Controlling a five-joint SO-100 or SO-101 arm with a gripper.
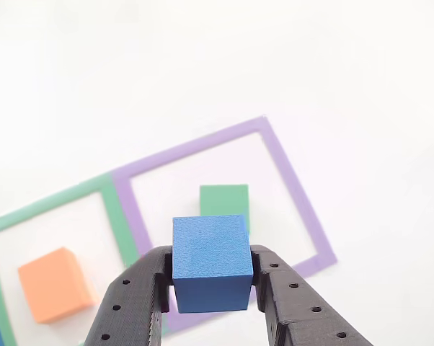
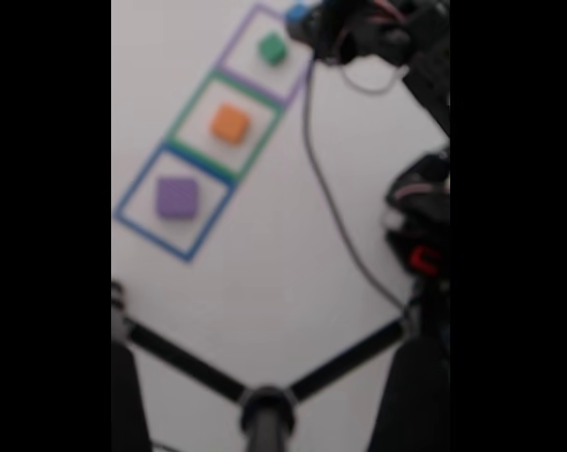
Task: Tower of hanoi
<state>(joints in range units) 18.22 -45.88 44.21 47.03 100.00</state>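
blue cube [image 1: 210, 261] clamped in hand [image 1: 211, 285].

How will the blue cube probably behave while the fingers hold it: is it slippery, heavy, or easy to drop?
The blue cube looks matte and foam-like, so it probably grips well rather than slipping. The fingers press on two flat opposite sides, so it should sit steadily. It seems light for its size, and its flat faces mean it is unlikely to roll when set down.

The fixed view is blurred throughout — the blue cube [image 2: 296, 14] sits half cut off at its top edge.
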